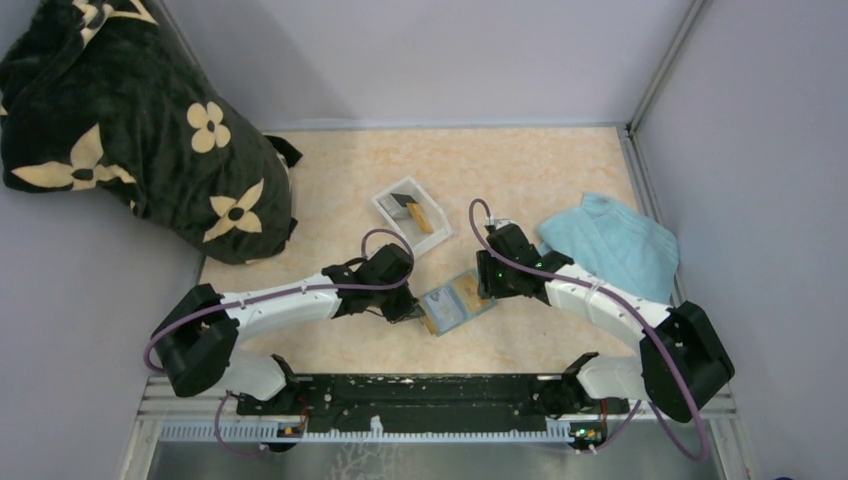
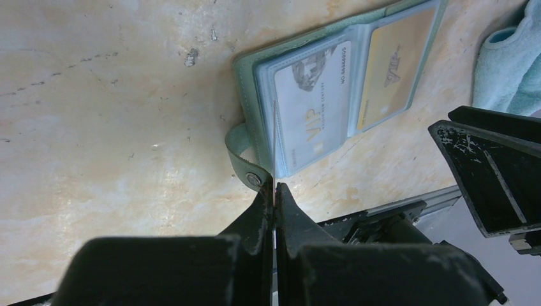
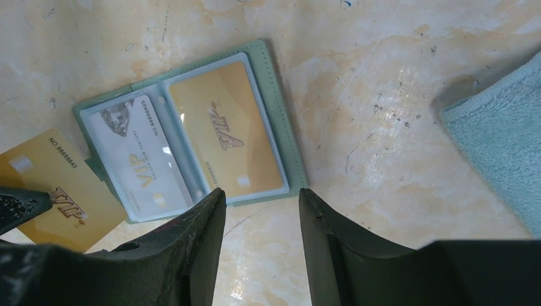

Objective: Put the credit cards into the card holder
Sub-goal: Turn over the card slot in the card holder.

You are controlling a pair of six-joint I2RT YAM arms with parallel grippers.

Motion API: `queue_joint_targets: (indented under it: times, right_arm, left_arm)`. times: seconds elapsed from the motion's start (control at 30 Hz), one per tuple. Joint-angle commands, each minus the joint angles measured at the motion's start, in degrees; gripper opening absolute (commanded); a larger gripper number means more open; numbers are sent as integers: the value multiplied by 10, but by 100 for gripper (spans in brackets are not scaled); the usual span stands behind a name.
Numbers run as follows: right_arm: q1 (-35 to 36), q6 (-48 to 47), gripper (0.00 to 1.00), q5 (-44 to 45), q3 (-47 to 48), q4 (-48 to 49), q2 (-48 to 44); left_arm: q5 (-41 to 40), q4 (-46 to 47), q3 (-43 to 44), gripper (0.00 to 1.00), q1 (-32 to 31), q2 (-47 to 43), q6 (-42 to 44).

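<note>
Beige marbled worktop (image 1: 540, 170), walled in pale grey on three sides. Far left corner: large black plush blanket (image 1: 150, 130) with cream flower prints, heaped partly against the wall. Right side: crumpled light blue terry towel (image 1: 615, 245), flat on the worktop, well apart from the blanket. Centre, farther back: small white plastic tray (image 1: 383, 208), set askew, holding one dark grey card (image 1: 403, 203) and one orange-yellow card (image 1: 424, 218) side by side. Nearer the arm bases, between the two wrists: dull grey-green folding card holder (image 3: 279, 121), lying open and flat, pale blue pockets facing up, snap strap at its left end. Left gripper (image 2: 274, 191) just beside that strap end, jaws pressed fully together on a thin orange-yellow VIP credit card (image 3: 54, 185). Card seen edge-on from the left wrist and face-on from the right wrist, its leading edge at the holder's strap-side rim. Already in a pocket or only touching the rim: cannot tell. Right gripper (image 3: 261, 201) low at the holder's opposite corner, jaws parted roughly halfway, nothing between them. Contact with the holder not discernible. In the left pocket: whitish VIP card (image 3: 143, 172) behind clear plastic. In the right pocket: second orange-yellow VIP card (image 3: 226, 137), likewise behind plastic.
</note>
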Motion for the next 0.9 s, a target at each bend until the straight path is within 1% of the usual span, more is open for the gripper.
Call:
queue_joint_targets:
  times: [0.0, 0.23, 0.53, 0.87]
  right_arm:
    - [-8, -12, 47, -1, 16, 21, 4]
    - [-16, -16, 47, -3, 13, 24, 10]
    - [-21, -19, 47, -8, 11, 30, 20]
    - [-25, -22, 47, -11, 7, 38, 37]
  left_arm:
    - [3, -4, 12, 0, 3, 10, 4]
    - [5, 1, 9, 0, 3, 13, 0]
    - [21, 56, -33, 0, 7, 6, -24]
    - [35, 87, -62, 0, 16, -3, -39]
